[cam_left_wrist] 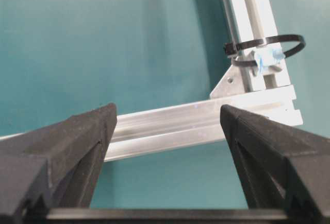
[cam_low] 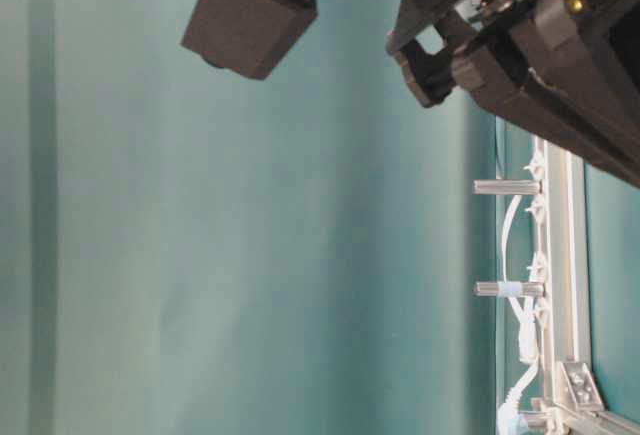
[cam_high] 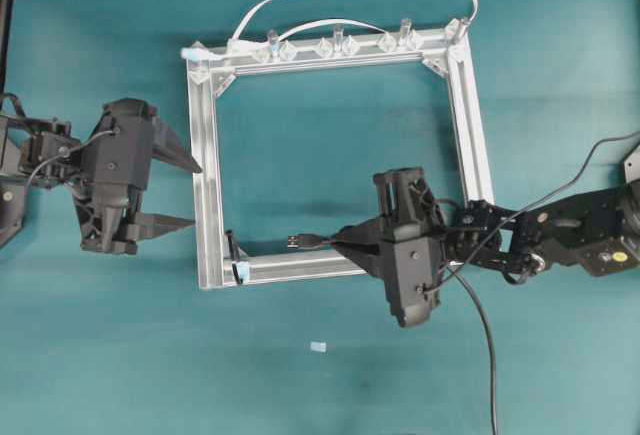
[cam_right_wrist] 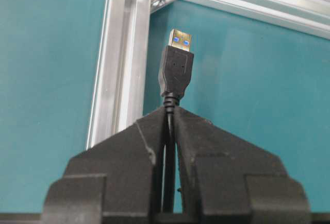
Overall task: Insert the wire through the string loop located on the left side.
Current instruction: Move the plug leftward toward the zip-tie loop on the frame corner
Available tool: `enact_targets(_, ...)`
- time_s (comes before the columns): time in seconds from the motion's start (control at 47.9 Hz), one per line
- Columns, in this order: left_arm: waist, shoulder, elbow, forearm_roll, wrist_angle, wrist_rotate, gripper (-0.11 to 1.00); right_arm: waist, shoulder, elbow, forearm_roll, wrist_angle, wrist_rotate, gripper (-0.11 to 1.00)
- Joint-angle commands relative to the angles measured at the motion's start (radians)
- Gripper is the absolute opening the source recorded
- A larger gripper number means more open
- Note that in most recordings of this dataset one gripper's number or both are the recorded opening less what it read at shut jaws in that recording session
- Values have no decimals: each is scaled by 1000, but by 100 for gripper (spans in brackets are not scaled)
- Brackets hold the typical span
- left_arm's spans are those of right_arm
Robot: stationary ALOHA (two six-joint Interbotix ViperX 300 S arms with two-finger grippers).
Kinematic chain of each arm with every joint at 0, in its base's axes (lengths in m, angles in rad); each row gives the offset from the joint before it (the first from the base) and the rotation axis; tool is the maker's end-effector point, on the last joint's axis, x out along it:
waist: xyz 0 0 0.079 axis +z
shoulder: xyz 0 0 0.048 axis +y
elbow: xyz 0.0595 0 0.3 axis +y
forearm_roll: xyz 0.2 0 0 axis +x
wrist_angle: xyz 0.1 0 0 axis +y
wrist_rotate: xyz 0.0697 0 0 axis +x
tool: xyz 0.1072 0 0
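Silver frame (cam_high: 210, 175), largest. My left gripper (cam_high: 176, 193) stood spread outside it; my right gripper (cam_high: 345, 240) was clamped on the wire (cam_right_wrist: 175, 72), plug short of the string loop (cam_left_wrist: 268, 46) at the near-left corner. Risk: the limp tip could snag the loop's edge.

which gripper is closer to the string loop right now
Left, narrowly. The left gripper is open just outside the frame's left rail, up-left of the string loop. The right gripper, holding the wire, is inside the frame, to the loop's right.
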Motion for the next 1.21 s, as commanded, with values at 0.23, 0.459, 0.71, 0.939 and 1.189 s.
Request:
enact_targets(0.23, -3, -9, -9, 2, -3, -3, 85, -3, -31, -11, -34, -2, -2, 9)
enact_targets(0.459, -6, -9, -14, 2, 41, -2, 85, -3, -31, -9, -67, 15, -2, 9)
enact_targets(0.71, -20, -25, -11, 2, 81, -3, 85, -3, -31, -12, -103, 41, 0, 9)
enact_targets(0.939, -28, -26, -12, 2, 89, -3, 85, -3, -31, -14, -104, 43, 0, 9)
enact_targets(1.189, -29, -26, -12, 0, 89, -3, 85, -3, -31, -14, -103, 43, 2, 9)
